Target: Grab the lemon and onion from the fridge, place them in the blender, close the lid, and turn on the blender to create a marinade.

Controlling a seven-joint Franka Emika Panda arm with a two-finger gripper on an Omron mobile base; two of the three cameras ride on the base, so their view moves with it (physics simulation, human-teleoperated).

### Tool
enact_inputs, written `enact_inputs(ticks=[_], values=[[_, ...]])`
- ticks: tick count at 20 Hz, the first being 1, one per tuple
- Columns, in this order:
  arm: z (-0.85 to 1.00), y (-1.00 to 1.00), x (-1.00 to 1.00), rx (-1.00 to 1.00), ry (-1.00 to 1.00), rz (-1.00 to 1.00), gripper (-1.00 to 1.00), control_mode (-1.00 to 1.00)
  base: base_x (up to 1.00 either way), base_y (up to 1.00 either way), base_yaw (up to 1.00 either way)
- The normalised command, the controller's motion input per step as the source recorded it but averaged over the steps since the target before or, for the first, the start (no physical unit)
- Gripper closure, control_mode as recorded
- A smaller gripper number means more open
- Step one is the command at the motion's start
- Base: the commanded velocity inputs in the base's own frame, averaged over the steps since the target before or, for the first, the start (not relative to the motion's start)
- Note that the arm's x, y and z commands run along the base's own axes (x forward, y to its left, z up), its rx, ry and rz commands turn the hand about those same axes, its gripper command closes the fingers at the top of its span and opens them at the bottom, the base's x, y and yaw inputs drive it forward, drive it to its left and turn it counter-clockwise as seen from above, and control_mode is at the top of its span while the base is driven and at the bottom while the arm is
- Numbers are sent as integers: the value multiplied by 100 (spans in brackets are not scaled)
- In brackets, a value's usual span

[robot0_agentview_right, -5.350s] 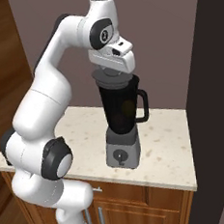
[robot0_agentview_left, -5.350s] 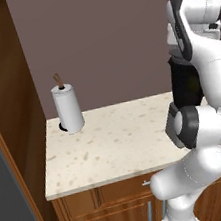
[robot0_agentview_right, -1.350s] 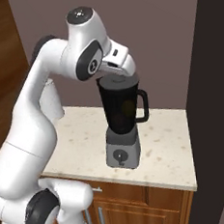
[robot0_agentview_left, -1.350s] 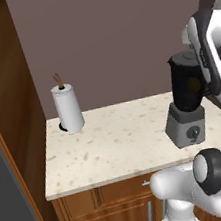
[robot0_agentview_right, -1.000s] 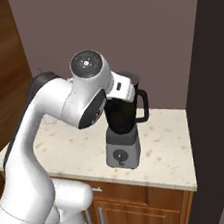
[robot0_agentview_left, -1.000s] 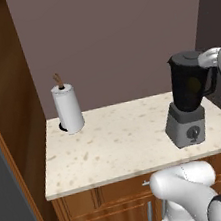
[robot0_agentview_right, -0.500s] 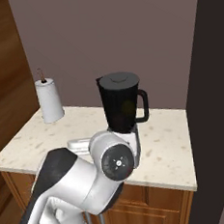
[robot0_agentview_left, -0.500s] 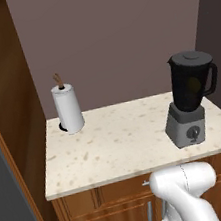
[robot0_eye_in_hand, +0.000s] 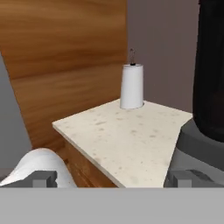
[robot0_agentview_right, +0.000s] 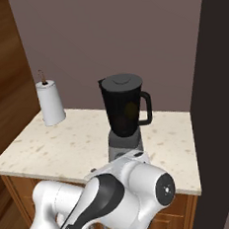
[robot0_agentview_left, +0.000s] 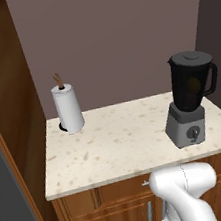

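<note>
A: On the counter, right part, you see the blender upright, long axis vertical, handle to the right, lid on top.

B: And the gripper?

A: Low beside the blender base, fingers wide apart, holding nothing.

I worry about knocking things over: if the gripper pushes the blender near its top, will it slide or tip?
The blender would probably tip rather than slide: its tall jar stands on a smaller squat base. The side handle could catch a finger. The lid may shift if bumped.
</note>
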Motion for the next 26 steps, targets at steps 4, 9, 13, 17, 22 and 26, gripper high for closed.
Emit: enact_inputs(ticks=[4,9,13,17,22,26], values=[[-68,0,-1,-9,0,32,-100,-100,0,0,0],[-52,11,0,-5,0,17,-100,-100,0,0,0],[-28,1,0,0,0,1,-100,-100,0,0,0],[-20,0,1,0,0,-4,-100,-100,0,0,0],[-9,11,15,0,0,-9,-100,-100,0,0,0],[0,16,23,0,0,-8,-100,-100,0,0,0]])
